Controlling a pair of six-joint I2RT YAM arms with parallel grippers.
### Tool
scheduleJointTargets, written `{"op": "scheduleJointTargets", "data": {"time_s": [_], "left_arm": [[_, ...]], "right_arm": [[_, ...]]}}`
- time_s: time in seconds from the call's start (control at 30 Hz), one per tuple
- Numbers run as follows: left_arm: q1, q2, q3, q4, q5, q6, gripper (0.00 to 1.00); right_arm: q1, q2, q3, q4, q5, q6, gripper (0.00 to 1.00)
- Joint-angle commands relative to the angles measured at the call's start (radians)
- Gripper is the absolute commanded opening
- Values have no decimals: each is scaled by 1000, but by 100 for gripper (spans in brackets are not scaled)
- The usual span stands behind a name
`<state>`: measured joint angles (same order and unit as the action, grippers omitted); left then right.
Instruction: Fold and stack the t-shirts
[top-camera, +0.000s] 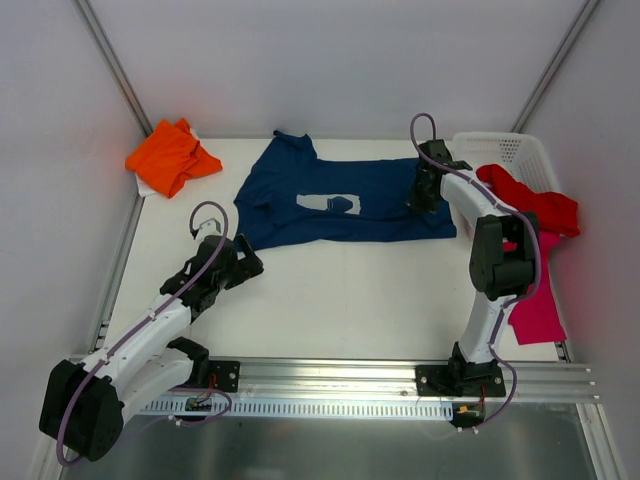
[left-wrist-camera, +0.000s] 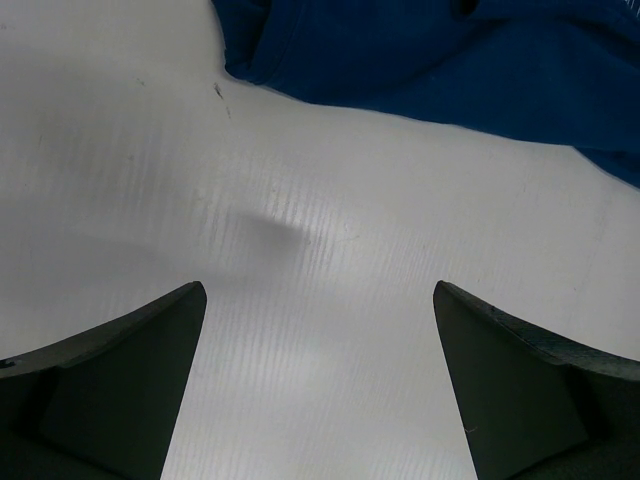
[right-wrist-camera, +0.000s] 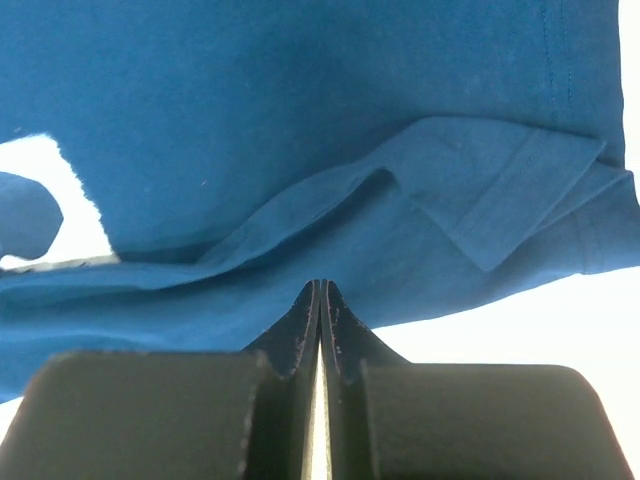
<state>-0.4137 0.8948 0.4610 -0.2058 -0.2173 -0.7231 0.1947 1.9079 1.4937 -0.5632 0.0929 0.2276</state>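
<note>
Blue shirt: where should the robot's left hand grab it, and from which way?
Probably the near-left corner of the navy shirt, the part lying closest to the open left gripper. Come in low from the robot's side, over the bare table. The shirt lies spread flat, so only its edge offers a thin layer the fingers can pinch.

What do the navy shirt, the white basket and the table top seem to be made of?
The navy shirt looks like soft matte knit cloth, perhaps cotton: it creases and has stitched hems. The basket seems rigid white plastic, judging by its moulded mesh wall. The table top is probably white plastic sheet with faint sheen: fine parallel ribs show close up.
</note>
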Motion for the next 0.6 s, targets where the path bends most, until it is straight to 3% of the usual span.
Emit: {"op": "scheduleJointTargets", "data": {"time_s": [0.0, 0.57], "left_arm": [[-8, -19, -10, 20, -2, -7, 99], [-10, 53, 8, 34, -21, -4, 99]], "right_arm": [[-12, 48, 31, 0, 16, -2, 0], [-101, 172, 112, 3, -12, -4, 0]]}}
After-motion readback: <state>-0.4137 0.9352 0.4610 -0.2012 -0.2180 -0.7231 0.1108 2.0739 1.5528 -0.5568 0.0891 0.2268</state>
